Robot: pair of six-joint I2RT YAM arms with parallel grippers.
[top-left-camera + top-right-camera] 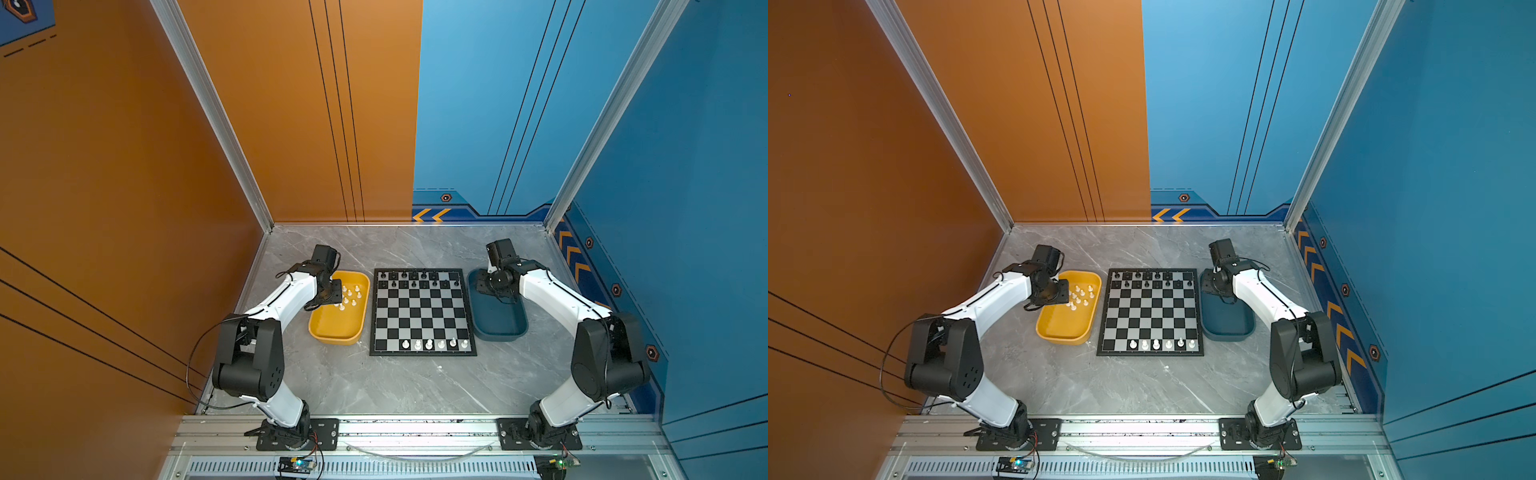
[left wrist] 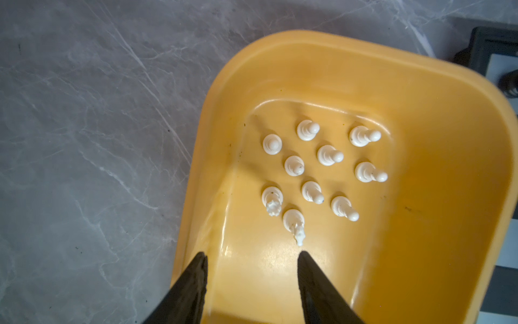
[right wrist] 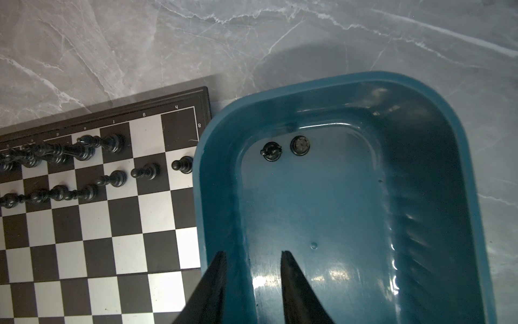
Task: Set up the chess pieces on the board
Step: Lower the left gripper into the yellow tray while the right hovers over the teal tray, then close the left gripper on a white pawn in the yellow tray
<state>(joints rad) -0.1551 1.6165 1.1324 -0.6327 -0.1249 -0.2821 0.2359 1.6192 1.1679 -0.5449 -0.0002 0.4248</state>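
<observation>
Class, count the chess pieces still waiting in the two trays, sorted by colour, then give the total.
White pieces in the yellow tray: 10
Black pieces in the blue tray: 2
Total: 12

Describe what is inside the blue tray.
Two black chess pieces sit in the blue tray; the right tool hides some of its floor.

White chess pieces (image 1: 348, 293) stand in the yellow tray (image 1: 332, 328) beside the board (image 1: 423, 316).
</observation>
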